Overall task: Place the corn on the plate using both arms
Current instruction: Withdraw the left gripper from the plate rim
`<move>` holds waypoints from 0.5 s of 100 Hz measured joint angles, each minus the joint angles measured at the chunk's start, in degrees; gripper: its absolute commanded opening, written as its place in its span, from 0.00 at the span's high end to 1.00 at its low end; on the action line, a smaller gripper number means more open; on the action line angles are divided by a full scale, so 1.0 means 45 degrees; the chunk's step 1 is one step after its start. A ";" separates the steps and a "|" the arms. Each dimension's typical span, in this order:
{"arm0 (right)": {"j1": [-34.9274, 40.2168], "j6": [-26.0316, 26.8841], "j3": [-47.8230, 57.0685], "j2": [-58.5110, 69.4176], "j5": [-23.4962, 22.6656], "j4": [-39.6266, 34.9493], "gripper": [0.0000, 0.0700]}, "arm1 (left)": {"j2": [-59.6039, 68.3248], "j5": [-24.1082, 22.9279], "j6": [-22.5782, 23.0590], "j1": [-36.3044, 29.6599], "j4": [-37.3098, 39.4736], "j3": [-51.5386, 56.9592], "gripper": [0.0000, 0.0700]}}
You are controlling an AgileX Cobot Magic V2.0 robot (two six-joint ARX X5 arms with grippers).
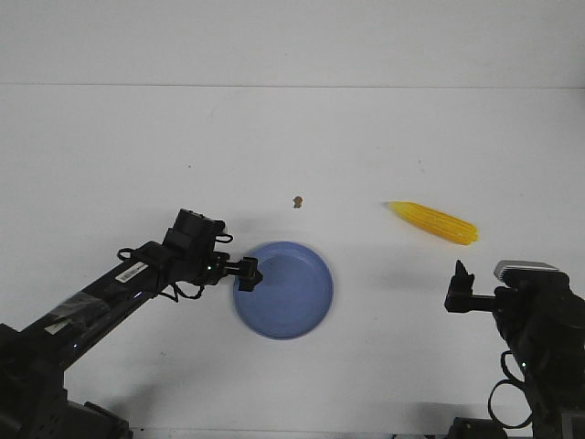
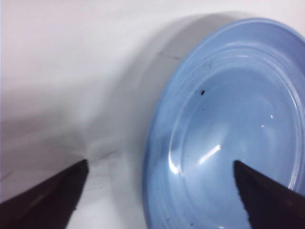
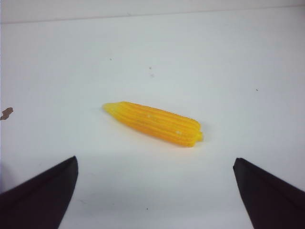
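The yellow corn lies on the white table at the right, pointed tip toward the left; it also shows in the right wrist view. The periwinkle-blue plate sits near the table's middle, empty; its rim shows in the left wrist view. My left gripper is open at the plate's left rim, one finger over the plate and one outside it. My right gripper is open and empty, nearer the front than the corn and apart from it.
A tiny brown speck lies on the table beyond the plate; it shows at the edge of the right wrist view. The table's far edge runs across the back.
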 measured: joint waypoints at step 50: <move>0.0000 -0.0272 0.0000 0.0209 -0.0005 0.0097 0.00 | -0.4201 -0.2195 0.2273 0.2832 -0.1783 0.0423 0.02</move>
